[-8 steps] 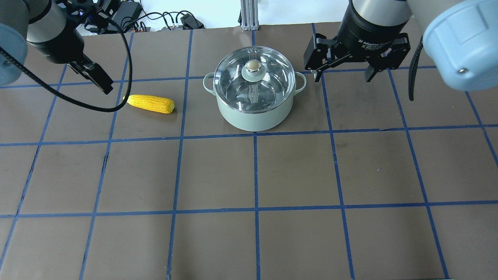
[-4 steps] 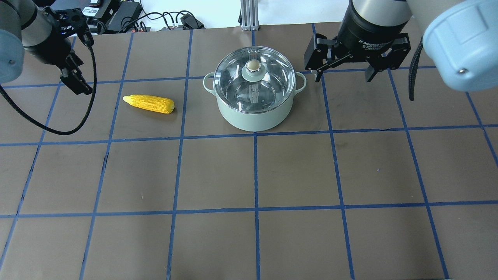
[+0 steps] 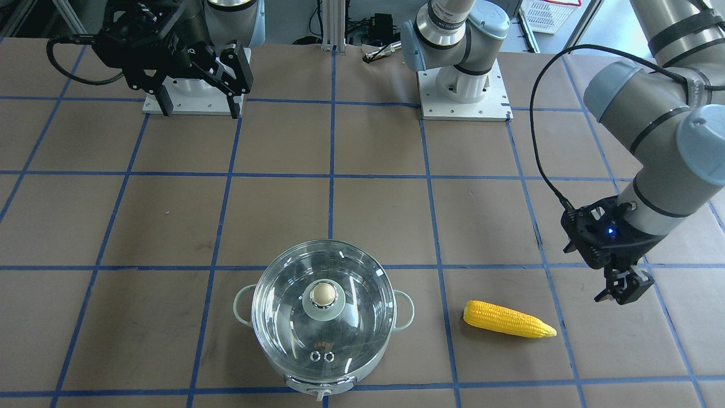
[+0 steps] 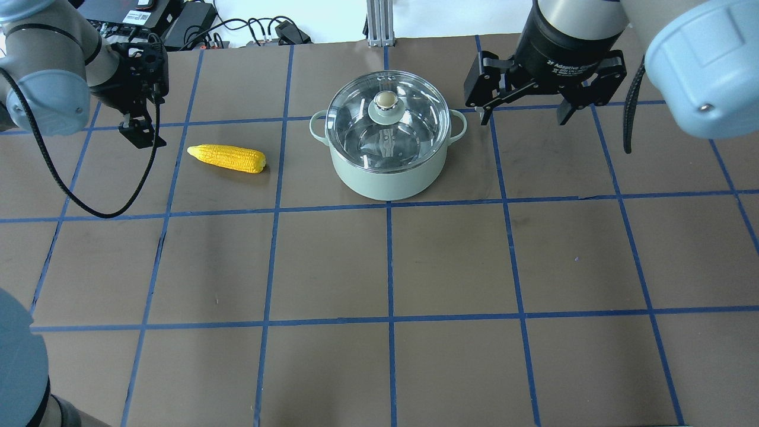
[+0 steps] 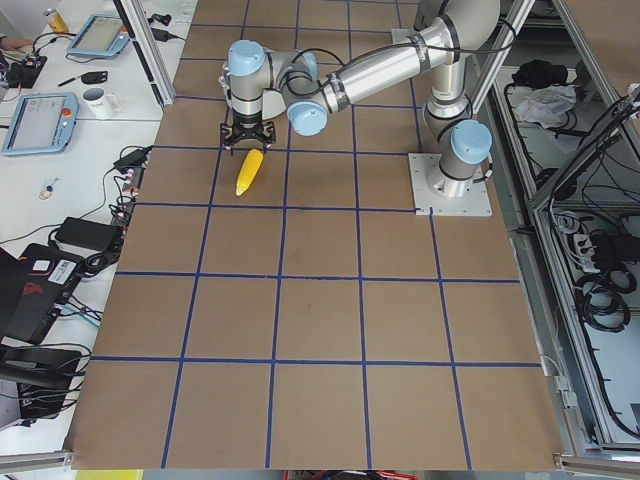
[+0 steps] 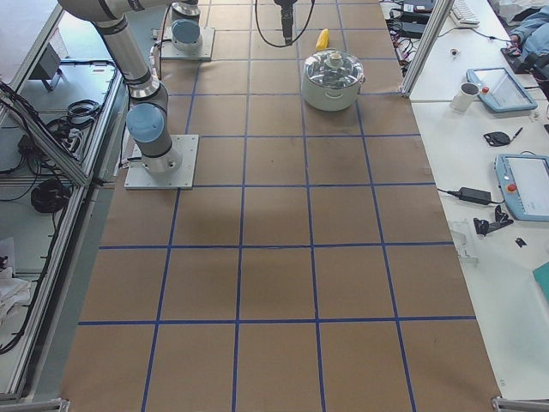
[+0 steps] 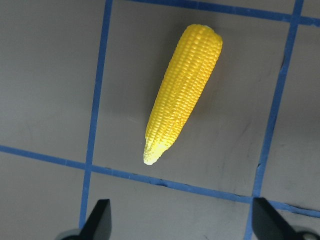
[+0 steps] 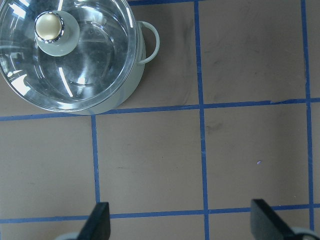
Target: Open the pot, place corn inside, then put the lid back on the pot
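Observation:
The mint-green pot (image 4: 385, 175) stands at the table's far middle with the glass lid (image 4: 415, 127) on it. The yellow corn (image 4: 228, 158) lies flat to the pot's left, its tip pointing away from the pot. My left gripper (image 4: 139, 133) is open and empty, hovering just beyond the corn's tip. In the left wrist view the corn (image 7: 182, 95) lies ahead of the open gripper (image 7: 182, 225). My right gripper (image 4: 522, 118) is open and empty, up in the air to the right of the pot. The right wrist view shows the lid (image 8: 90, 75) at top left.
Cables and power units (image 4: 195, 24) and an aluminium post (image 4: 376, 24) lie beyond the table's far edge. The two arm bases (image 3: 464, 90) stand at the robot's side. Blue tape lines (image 4: 388, 267) grid the brown table.
My left arm has swung its wrist round, and its gripper moved left and then back towards the corn's tip. The right arm, pot, lid and corn have not moved.

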Tool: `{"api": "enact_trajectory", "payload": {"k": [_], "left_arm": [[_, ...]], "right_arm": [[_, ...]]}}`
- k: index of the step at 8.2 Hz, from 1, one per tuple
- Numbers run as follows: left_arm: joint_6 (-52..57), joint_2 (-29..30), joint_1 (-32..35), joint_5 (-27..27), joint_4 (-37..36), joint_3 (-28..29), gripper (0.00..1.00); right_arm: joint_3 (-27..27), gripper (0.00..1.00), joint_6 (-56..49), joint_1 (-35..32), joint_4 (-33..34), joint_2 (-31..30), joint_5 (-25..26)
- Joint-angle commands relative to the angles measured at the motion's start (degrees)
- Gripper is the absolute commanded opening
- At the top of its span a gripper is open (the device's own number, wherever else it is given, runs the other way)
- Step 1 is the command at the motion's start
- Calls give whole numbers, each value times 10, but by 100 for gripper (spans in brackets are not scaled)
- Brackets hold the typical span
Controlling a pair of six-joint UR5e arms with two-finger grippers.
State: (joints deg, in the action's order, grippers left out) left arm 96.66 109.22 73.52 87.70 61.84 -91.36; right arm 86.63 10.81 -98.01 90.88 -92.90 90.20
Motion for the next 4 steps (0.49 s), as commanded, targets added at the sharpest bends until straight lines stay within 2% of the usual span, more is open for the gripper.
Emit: {"api": "enact_trajectory", "payload": {"k": [1, 4], "left_arm": [[132, 56, 0, -43, -33, 1, 100], [209, 92, 0, -103, -47, 1, 100]], "right_arm": [[0, 100, 0, 0, 0, 0, 1], [-1, 100, -1, 1, 0, 1, 4]]}}
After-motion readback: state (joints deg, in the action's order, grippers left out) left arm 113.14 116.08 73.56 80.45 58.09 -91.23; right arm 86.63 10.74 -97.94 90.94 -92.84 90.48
